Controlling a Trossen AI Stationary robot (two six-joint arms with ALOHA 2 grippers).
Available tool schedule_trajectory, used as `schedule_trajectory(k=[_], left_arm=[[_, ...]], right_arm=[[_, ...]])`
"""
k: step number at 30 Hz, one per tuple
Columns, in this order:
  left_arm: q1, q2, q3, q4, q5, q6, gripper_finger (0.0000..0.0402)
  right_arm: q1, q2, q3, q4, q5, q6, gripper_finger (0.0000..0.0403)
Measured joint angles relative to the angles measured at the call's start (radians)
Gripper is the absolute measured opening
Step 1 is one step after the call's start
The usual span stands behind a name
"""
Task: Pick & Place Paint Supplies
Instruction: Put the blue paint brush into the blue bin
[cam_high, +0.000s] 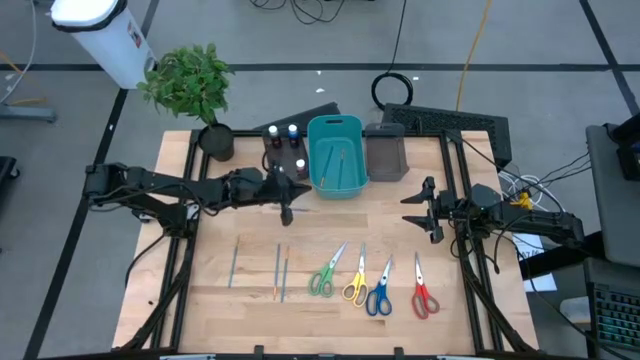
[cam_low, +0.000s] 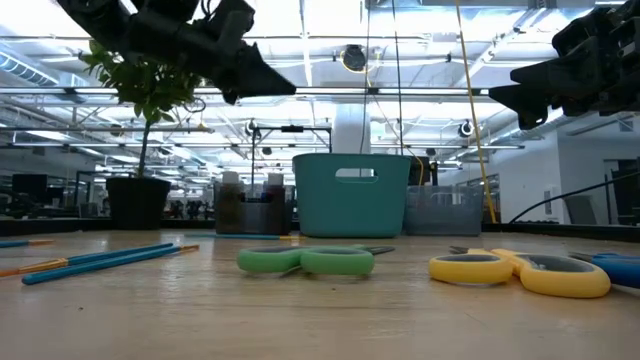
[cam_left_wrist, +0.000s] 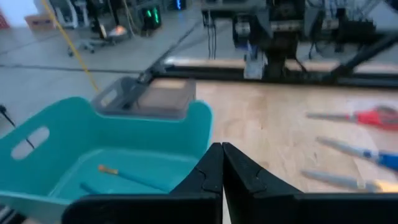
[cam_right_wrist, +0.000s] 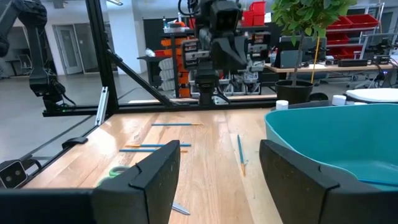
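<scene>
A teal bin (cam_high: 335, 155) stands at the table's far middle, and two thin brushes lie on its floor. My left gripper (cam_left_wrist: 222, 169) hangs shut and empty just left of the bin (cam_high: 300, 190), above the table. Three brushes (cam_high: 278, 270) lie flat on the wood to the near left. To their right, green (cam_high: 325, 272), yellow (cam_high: 355, 282), blue (cam_high: 380, 293) and red (cam_high: 422, 293) scissors lie in a row. Small capped bottles (cam_high: 285, 145) stand left of the bin. My right gripper (cam_high: 412, 207) waits open at the right, raised and holding nothing.
A dark grey bin (cam_high: 386, 153) stands against the teal bin's right side. A potted plant (cam_high: 195, 90) is at the far left corner. Bare wood lies between the two grippers and along the near edge.
</scene>
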Motion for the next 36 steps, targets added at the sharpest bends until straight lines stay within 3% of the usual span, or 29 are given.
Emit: schedule_trajectory(k=[5,12,18,27,36], left_arm=[[0.001,0.000,0.002,-0.132,-0.004,-0.055,0.0035],[0.003,0.046,0.002,-0.420,0.041,-0.132,0.0141],[0.003,0.166,0.003,-0.418,-0.043,-0.049,0.0200],[0.041,0.342,0.004,-0.374,0.005,-0.001,0.0178],[0.077,0.384,0.006,-0.380,0.153,-0.012,0.0104]], right_arm=[[0.000,0.000,0.000,0.000,0.000,0.000,0.0212],[0.000,0.000,0.000,0.000,0.000,0.000,0.0212],[0.000,0.000,0.000,0.000,0.000,0.000,0.0212],[0.000,0.000,0.000,0.000,0.000,0.000,0.0212],[0.000,0.000,0.000,0.000,0.000,0.000,0.0212]])
